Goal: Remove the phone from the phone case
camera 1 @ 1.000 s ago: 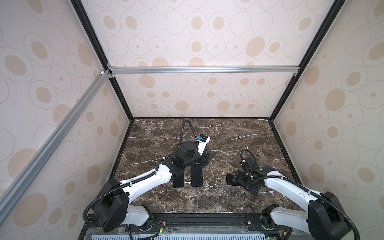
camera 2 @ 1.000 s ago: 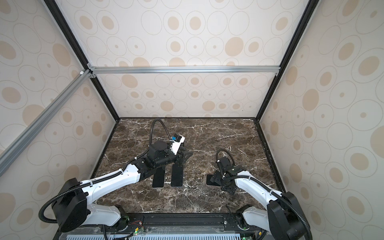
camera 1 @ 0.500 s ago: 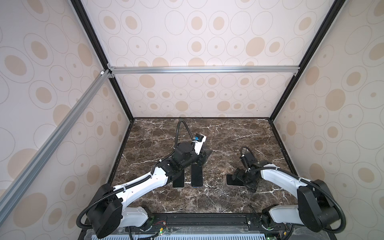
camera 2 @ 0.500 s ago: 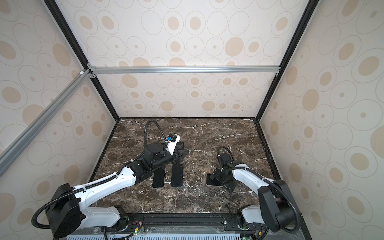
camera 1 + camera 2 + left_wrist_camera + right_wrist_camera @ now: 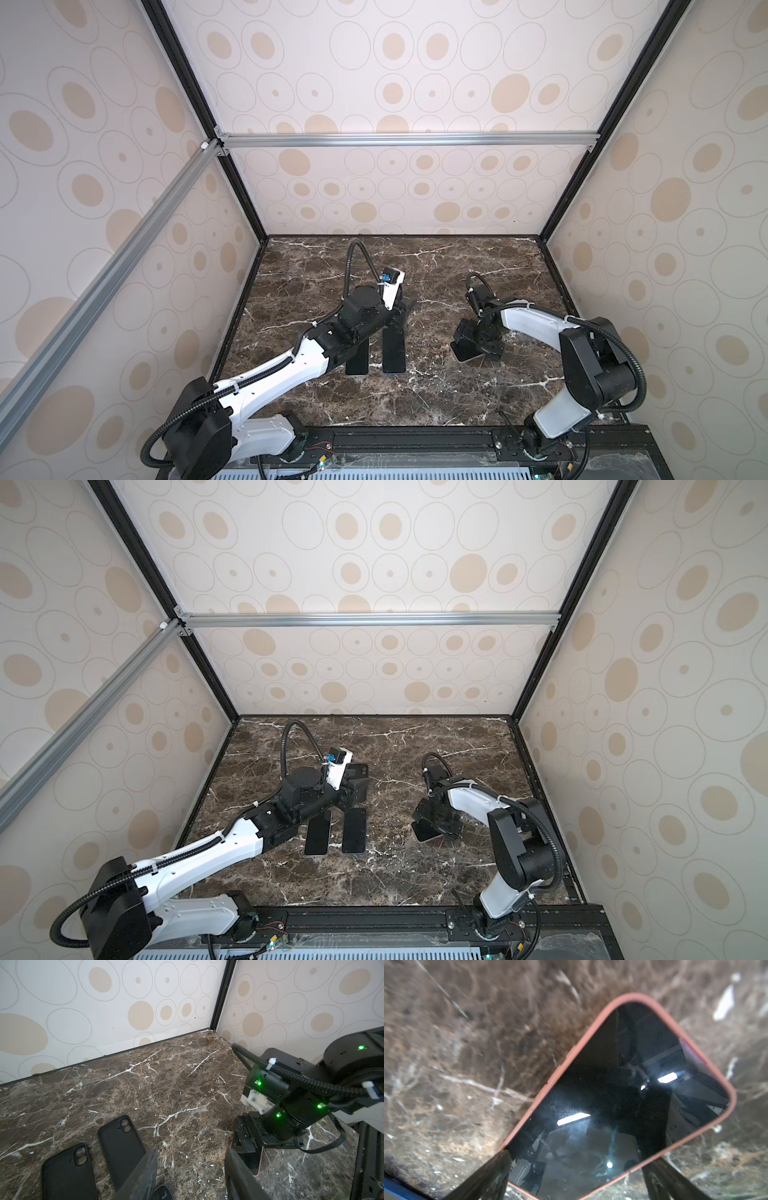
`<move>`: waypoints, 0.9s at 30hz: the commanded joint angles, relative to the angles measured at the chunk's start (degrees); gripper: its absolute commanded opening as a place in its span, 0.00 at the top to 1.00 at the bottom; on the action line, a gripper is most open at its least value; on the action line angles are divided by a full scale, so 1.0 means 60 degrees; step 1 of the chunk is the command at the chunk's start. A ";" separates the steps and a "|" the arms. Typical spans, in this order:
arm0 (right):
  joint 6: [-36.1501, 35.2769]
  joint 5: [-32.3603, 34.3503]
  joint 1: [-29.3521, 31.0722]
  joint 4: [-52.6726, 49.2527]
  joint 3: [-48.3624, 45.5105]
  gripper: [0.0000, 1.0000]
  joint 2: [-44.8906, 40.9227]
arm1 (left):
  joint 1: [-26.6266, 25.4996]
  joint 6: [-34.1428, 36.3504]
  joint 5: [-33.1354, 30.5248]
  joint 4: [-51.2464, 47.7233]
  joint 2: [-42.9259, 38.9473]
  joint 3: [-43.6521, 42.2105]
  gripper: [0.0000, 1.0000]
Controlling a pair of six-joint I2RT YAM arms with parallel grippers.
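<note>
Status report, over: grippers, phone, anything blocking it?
Left gripper open, empty, above the table. Right gripper open, fingers astride the phone, lying screen-up in its pink case. Two black cases lie apart from it, nothing blocking.

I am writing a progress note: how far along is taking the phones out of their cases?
Done: two bare phones lie side by side, with two black cases, apparently empty, nearby. In hand: the open right tool straddles the third phone, in its pink case; the left tool holds nothing. Left: getting that phone out.
</note>
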 commanded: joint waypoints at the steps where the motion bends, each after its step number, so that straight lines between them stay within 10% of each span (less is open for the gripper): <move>1: -0.0162 0.0381 -0.0129 0.1496 0.0192 0.00 0.0465 | -0.0062 -0.0156 -0.0122 -0.0092 -0.0145 -0.0060 0.48; 27: -0.0137 0.0458 -0.1091 0.1169 0.0695 0.00 0.0690 | -0.0054 -0.0785 0.0544 0.0349 0.0509 -0.0190 0.48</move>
